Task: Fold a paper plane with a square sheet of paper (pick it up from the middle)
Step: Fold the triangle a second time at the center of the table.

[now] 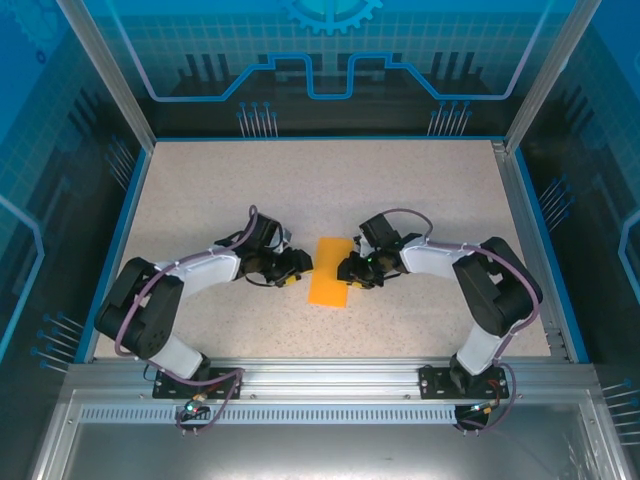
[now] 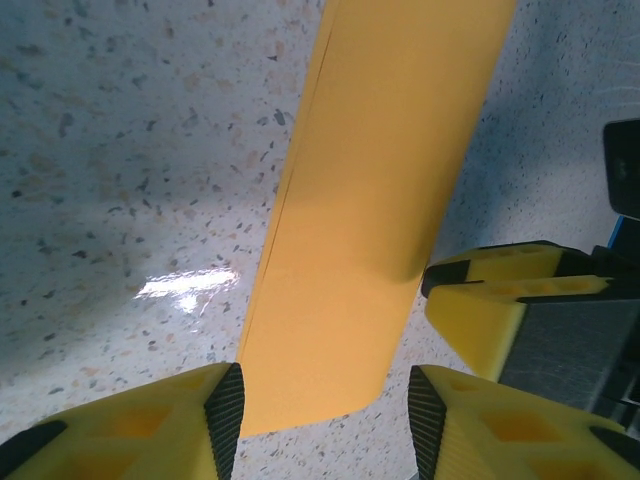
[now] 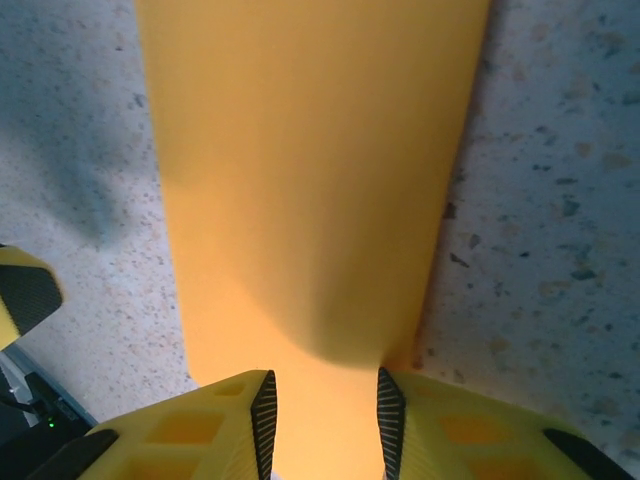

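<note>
The square sheet of paper (image 1: pixel 330 272) is bright orange and lies mid-table as a long folded rectangle; a paper plane is out of view. My left gripper (image 1: pixel 300 265) sits at its left edge, my right gripper (image 1: pixel 345 268) at its right edge. In the left wrist view the left gripper (image 2: pixel 326 415) is open around the near end of the sheet (image 2: pixel 370 200); the left pad (image 2: pixel 225 415) is at the sheet's corner and the right pad stands apart. In the right wrist view the right gripper (image 3: pixel 325 420) stands part open over the sheet (image 3: pixel 300 180), which runs on between and under its fingers.
The speckled table (image 1: pixel 250 190) is ringed by a blue rim and metal frame posts. Both arm bases are bolted to the near rail (image 1: pixel 320 375). The right gripper's yellow fingers (image 2: pixel 500 300) show close beside the sheet in the left wrist view.
</note>
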Action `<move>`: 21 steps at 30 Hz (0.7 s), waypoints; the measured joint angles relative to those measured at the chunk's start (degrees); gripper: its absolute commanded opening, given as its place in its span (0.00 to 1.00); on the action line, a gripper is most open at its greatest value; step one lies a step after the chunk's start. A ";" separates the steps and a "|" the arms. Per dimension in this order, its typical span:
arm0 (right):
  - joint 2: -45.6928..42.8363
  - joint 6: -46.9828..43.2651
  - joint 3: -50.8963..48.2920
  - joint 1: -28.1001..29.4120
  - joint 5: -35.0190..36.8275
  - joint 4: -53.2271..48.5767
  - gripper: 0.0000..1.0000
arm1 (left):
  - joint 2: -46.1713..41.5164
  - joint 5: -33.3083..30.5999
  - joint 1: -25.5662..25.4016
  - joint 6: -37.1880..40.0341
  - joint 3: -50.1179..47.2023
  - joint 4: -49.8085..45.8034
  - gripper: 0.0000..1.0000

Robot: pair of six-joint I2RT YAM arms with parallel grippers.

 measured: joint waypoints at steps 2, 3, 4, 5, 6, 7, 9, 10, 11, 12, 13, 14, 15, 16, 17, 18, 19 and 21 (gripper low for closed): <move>0.33 -0.02 -0.02 0.00 0.02 0.00 0.34 | 0.44 0.00 -0.07 0.00 0.28 0.17 0.51; 0.37 -0.02 -0.07 0.00 0.11 -0.02 0.34 | 0.66 0.00 -0.11 0.00 0.42 0.20 0.51; 0.37 -0.02 -0.09 0.00 0.28 -0.09 0.34 | 0.94 0.02 -0.11 0.00 0.63 0.24 0.51; 0.37 -0.04 -0.31 0.00 0.44 -0.02 0.34 | 1.22 0.00 -0.11 0.00 0.79 0.33 0.52; 0.37 -0.04 -0.63 0.00 0.48 0.02 0.34 | 1.51 0.00 -0.11 0.00 0.94 0.35 0.53; 0.37 -0.04 -0.92 -0.02 0.52 0.11 0.34 | 1.79 0.02 -0.11 0.00 1.09 0.35 0.53; 0.37 -0.04 -1.11 -0.13 0.44 0.52 0.33 | 2.54 0.00 -0.15 0.02 1.49 0.33 0.54; 0.37 -0.04 -1.20 -0.13 0.44 0.59 0.32 | 2.97 0.02 -0.15 0.02 1.81 0.31 0.54; 0.37 -0.09 -1.27 -0.24 0.44 0.68 0.31 | 3.48 0.00 -0.20 0.04 2.14 0.31 0.54; 0.39 -0.20 -1.33 -0.35 0.37 0.70 0.31 | 4.04 0.00 -0.24 0.04 2.58 0.28 0.54; 0.39 -0.24 -1.40 -0.39 0.33 0.70 0.31 | 4.52 0.00 -0.28 0.04 2.95 0.31 0.54; 0.39 -0.26 -1.42 -0.39 0.33 0.70 0.31 | 4.98 0.00 -0.37 0.04 3.32 0.31 0.55; 0.39 -0.26 -1.42 -0.39 0.35 0.72 0.31 | 5.42 0.02 -0.37 0.07 3.61 0.33 0.55; 0.39 -0.26 -1.42 -0.39 0.35 0.70 0.31 | 5.77 0.00 -0.46 0.07 3.80 0.37 0.55; 0.37 -0.26 -1.42 -0.39 0.33 0.70 0.31 | 6.16 0.02 -0.48 0.07 4.04 0.31 0.55; 0.31 -0.26 -1.42 -0.39 0.35 0.68 0.32 | 6.56 0.00 -0.57 0.07 4.20 0.33 0.55; 0.13 -0.28 -1.42 -0.39 0.39 0.66 0.32 | 6.84 0.02 -0.59 0.09 4.37 0.31 0.55; -0.81 -0.46 -1.55 -0.39 0.48 -0.26 0.33 | 7.02 0.00 -0.66 0.07 4.44 0.26 0.55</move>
